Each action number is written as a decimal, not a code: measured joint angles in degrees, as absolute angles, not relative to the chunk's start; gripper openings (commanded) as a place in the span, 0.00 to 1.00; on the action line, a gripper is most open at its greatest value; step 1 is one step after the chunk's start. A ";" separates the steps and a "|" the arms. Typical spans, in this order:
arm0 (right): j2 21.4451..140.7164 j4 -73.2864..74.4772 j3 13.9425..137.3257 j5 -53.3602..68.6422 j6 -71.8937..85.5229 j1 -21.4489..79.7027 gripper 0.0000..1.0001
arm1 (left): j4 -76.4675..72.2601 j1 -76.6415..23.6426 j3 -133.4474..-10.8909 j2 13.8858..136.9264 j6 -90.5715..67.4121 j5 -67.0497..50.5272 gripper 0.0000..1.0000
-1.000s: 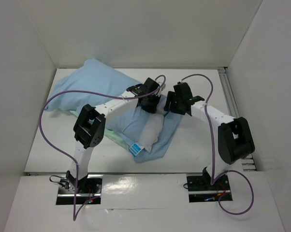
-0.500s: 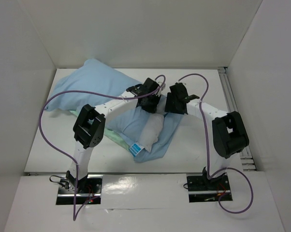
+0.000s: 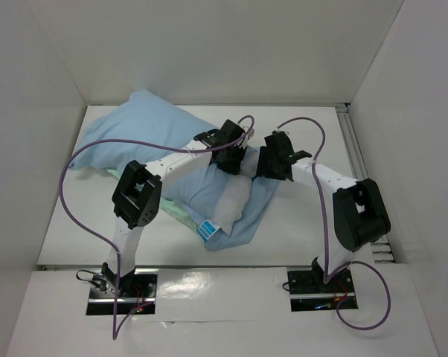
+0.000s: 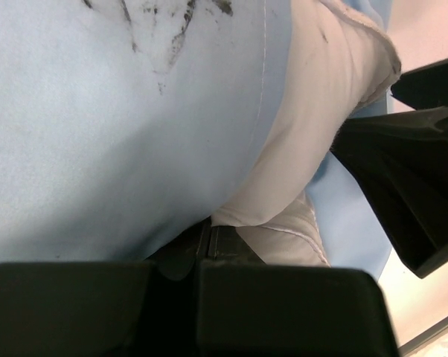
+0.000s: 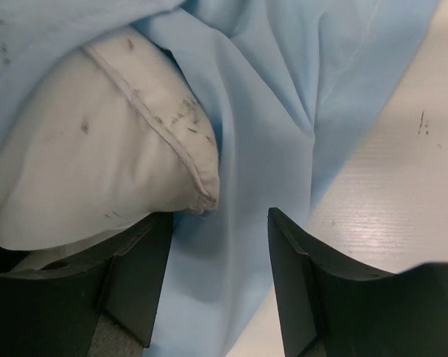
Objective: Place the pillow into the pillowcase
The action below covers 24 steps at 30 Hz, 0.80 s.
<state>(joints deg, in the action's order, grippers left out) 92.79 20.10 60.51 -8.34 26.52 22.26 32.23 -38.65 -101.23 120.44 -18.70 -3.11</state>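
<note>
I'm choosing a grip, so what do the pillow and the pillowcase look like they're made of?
The pillow: white matte woven cloth shell, probably, with a piped seam and dark smudges; its plumpness suggests soft filling. The pillowcase: thin light-blue matte fabric, going by soft folds and a stitched hem line.

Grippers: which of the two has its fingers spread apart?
The right gripper: its fingers stand apart over the pillowcase, beside the bare corner of the pillow. The fingers of the left gripper are closed together.
</note>
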 measured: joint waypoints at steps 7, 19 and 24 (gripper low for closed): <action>92.82 20.97 60.16 -9.93 25.87 25.32 0.69 | 32.29 -38.63 -101.23 120.44 -18.68 -3.31 0.00; 100.27 21.80 64.14 -11.90 25.82 25.91 0.60 | 32.45 -38.41 -101.21 120.18 -18.68 -3.49 0.00; 102.98 21.98 65.21 -13.50 26.70 24.77 0.26 | 31.94 -38.37 -100.71 119.85 -18.63 -3.51 0.00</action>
<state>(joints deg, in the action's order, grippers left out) 102.98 21.98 65.21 -13.50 26.70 24.77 31.94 -38.37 -100.71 119.85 -18.63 -3.51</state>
